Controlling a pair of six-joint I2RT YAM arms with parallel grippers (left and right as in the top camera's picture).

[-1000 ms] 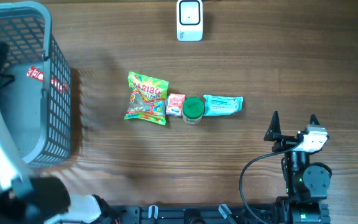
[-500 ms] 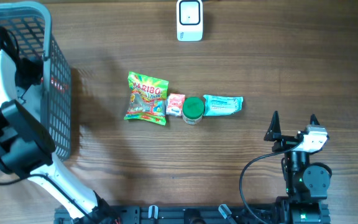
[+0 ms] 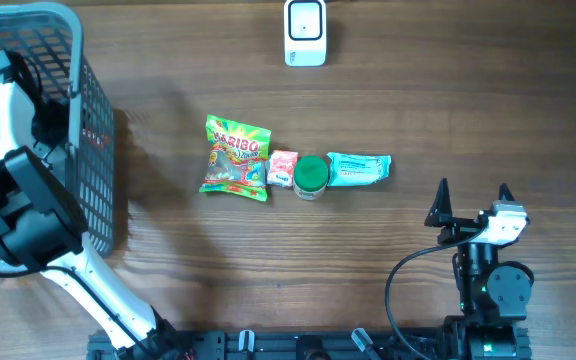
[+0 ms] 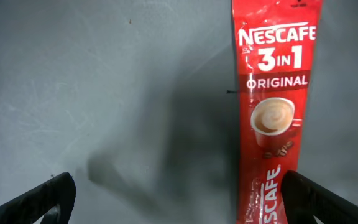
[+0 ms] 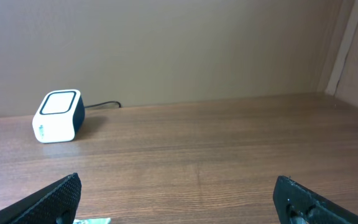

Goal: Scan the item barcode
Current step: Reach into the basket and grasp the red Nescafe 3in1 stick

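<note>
Sachet point(image 4: 273, 118) with "NESCAFE 3IN1 ORIGINAL" lettering

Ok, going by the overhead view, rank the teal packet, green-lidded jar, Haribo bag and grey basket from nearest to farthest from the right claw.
Measured from the right claw:
1. teal packet, at the right end of the row of items.
2. green-lidded jar, just left of the packet.
3. Haribo bag, at the left end of the row.
4. grey basket, at the table's far left edge.
</note>
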